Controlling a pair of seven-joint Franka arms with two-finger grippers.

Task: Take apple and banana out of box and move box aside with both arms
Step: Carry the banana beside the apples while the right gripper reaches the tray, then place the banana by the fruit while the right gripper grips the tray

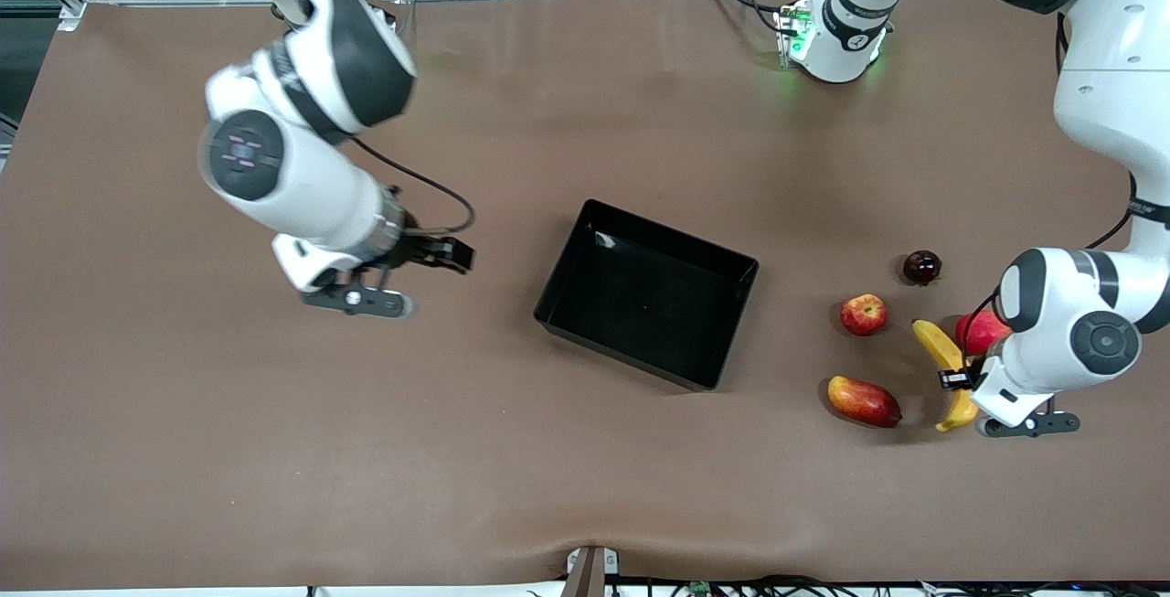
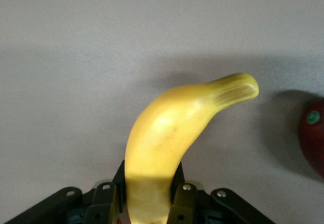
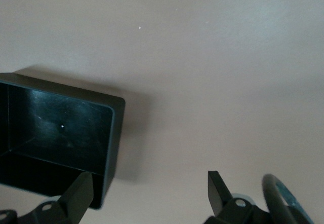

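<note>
Hanging over the bare counter [image 1: 183, 451] toward the right arm's end, the right hand [image 1: 402, 282] is released, fingers spread and empty, and that arm is moving; the box [image 1: 647, 293] lies at about its three o'clock in the front view, with one corner close by its fingers in the right wrist view. The box sits mid-counter, holds no fruit, and its long axis runs from ten o'clock to four o'clock. At the box's three o'clock the apple [image 1: 863, 314] rests on the counter, already out; a mango-like fruit [image 1: 864, 400] lies nearer the camera and a dark round fruit [image 1: 921, 267] farther from it. The left hand [image 1: 971, 382] is clenched on the banana [image 1: 948, 370], low over the counter just beside a red round fruit [image 1: 980, 330]; whether the banana touches the counter cannot be told. Judgement: only the release and the two-armed box move remain. For that, the box lies at the left hand's nine o'clock, well apart; the right hand is nearer.
</note>
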